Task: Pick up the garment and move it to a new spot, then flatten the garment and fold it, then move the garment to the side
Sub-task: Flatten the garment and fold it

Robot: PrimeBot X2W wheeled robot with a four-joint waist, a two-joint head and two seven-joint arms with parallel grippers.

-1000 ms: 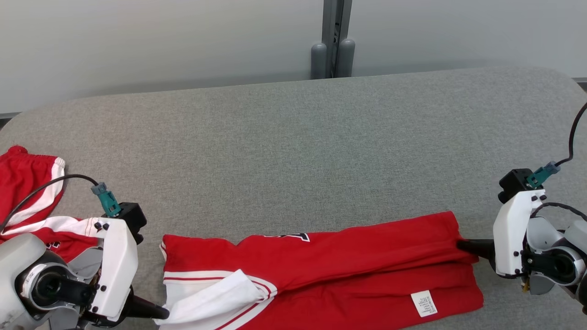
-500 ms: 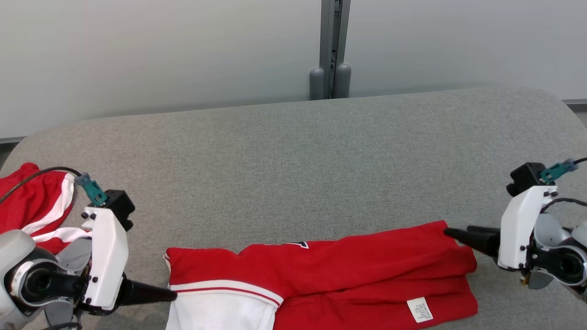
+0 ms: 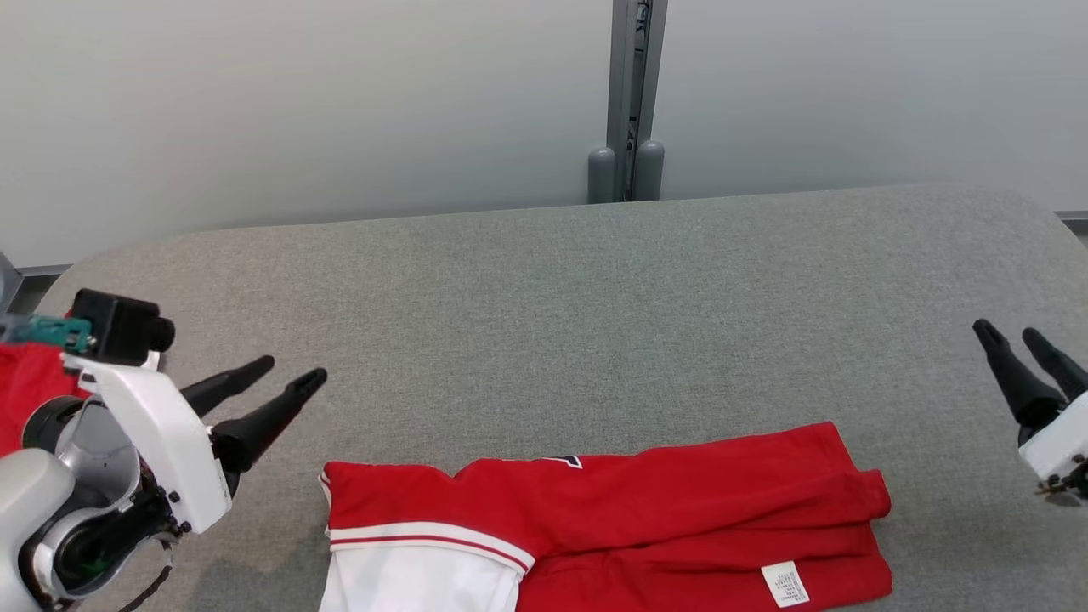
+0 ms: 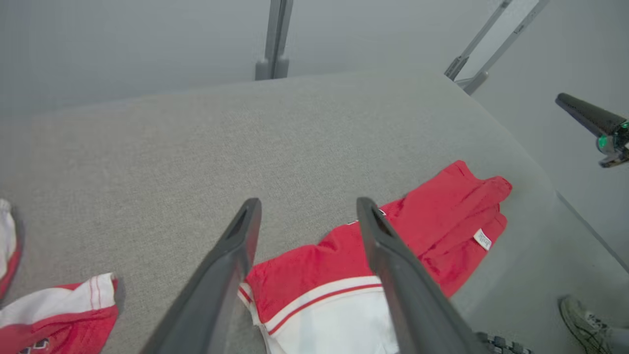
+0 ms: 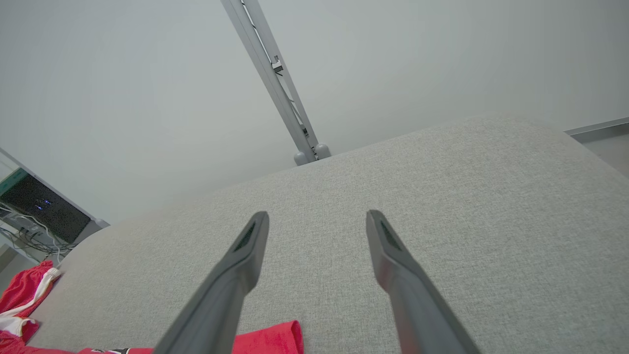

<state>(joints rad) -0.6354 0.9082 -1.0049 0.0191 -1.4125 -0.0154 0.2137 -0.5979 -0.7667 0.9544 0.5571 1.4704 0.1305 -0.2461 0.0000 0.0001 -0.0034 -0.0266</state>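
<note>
Grey padded table (image 3: pixel 595 289) is set before a pale wall (image 3: pixel 340 110). At its near edge the red-and-white garment (image 3: pixel 646 501) is laid folded lengthwise, untouched. Up-left of it the left gripper (image 3: pixel 291 369) is held spread and empty; the right gripper (image 3: pixel 1006 330) is likewise spread, well off its right end.

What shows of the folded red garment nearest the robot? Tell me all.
The red garment looks like knit jersey, folded lengthwise into a long band, lying flat on the grey fabric table by its near edge. A white section with red piping sits at its left end, a white label near its right. The left gripper and right gripper are open, clear of it.
</note>
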